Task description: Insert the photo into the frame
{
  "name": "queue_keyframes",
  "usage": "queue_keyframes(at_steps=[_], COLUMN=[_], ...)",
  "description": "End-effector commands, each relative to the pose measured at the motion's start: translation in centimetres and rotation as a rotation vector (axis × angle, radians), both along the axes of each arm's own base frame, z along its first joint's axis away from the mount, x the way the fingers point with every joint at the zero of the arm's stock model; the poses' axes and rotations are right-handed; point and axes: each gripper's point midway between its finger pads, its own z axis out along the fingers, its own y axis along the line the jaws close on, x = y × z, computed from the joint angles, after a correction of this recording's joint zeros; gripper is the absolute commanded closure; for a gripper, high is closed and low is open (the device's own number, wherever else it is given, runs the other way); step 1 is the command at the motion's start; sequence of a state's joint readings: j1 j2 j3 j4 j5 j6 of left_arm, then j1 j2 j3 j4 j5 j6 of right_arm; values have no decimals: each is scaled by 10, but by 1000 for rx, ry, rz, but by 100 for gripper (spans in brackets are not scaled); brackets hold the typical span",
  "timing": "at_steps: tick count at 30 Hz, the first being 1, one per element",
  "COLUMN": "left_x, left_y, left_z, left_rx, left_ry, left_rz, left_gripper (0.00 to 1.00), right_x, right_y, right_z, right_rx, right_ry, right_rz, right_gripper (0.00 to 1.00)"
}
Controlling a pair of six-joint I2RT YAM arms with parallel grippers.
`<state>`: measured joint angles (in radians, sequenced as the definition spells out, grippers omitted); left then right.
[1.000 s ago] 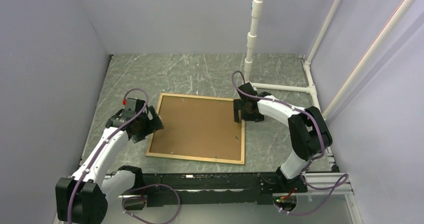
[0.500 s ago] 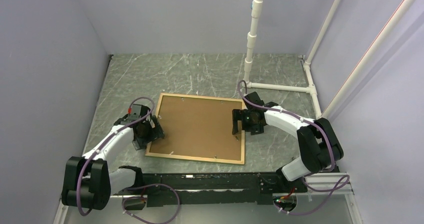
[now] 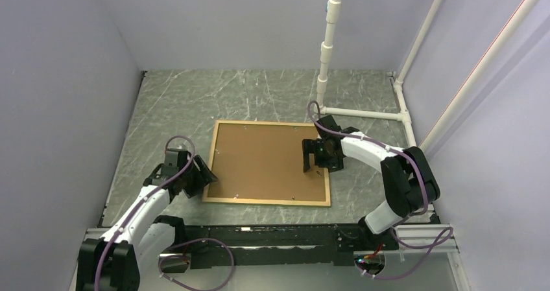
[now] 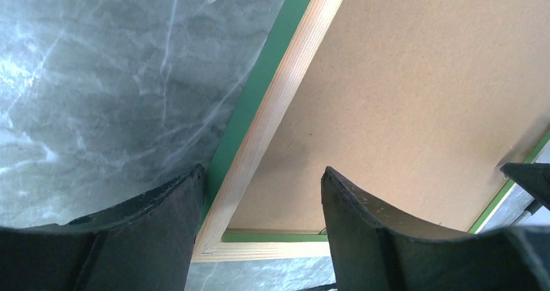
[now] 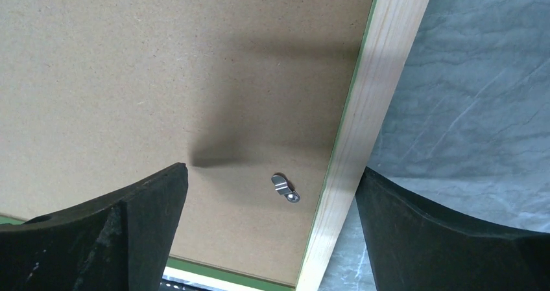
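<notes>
The frame [image 3: 266, 202] lies flat on the marble table with its light wood face up and green on the rail's outer side. A brown backing board [image 3: 266, 161] fills it. The photo is hidden. My left gripper [image 3: 200, 176] is open, and its jaws straddle the left rail [image 4: 285, 103] near the near-left corner. My right gripper [image 3: 310, 155] is open, and its jaws straddle the right rail [image 5: 370, 96]. A small metal clip [image 5: 285, 188] sits on the board [image 5: 162, 64] between them.
A white pipe stand [image 3: 327, 45] rises at the back right, with a pipe [image 3: 363, 114] lying along the table behind the right arm. Grey walls close in the left, back and right. A black rail [image 3: 259, 239] runs along the near edge.
The frame has slid right and squared up with the table. My left gripper has moved nearer, to the frame's near-left corner. My right gripper has stayed at the right rail.
</notes>
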<state>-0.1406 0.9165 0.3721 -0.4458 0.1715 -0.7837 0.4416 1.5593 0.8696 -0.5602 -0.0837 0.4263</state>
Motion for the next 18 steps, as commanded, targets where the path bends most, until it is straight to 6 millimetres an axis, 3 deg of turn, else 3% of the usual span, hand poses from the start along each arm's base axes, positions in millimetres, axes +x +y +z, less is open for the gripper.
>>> queue_keyframes(at_steps=[1, 7, 10, 14, 18], left_x=[-35, -33, -33, -32, -33], left_y=[-6, 2, 12, 24, 25], left_z=[-10, -3, -2, -2, -3], left_rx=[-33, 39, 101, 174, 184], left_ry=[139, 166, 190, 218, 233], left_rz=[-3, 9, 26, 47, 43], left_gripper=[29, 16, 11, 8, 8], right_x=[17, 43, 47, 40, 25], right_y=[7, 25, 24, 16, -3], right_z=[8, 16, 16, 18, 7], right_rx=[-1, 25, 4, -22, -95], right_ry=[-37, -49, -50, -64, -57], right_rz=[23, 62, 62, 53, 27], right_gripper=[0, 1, 0, 1, 2])
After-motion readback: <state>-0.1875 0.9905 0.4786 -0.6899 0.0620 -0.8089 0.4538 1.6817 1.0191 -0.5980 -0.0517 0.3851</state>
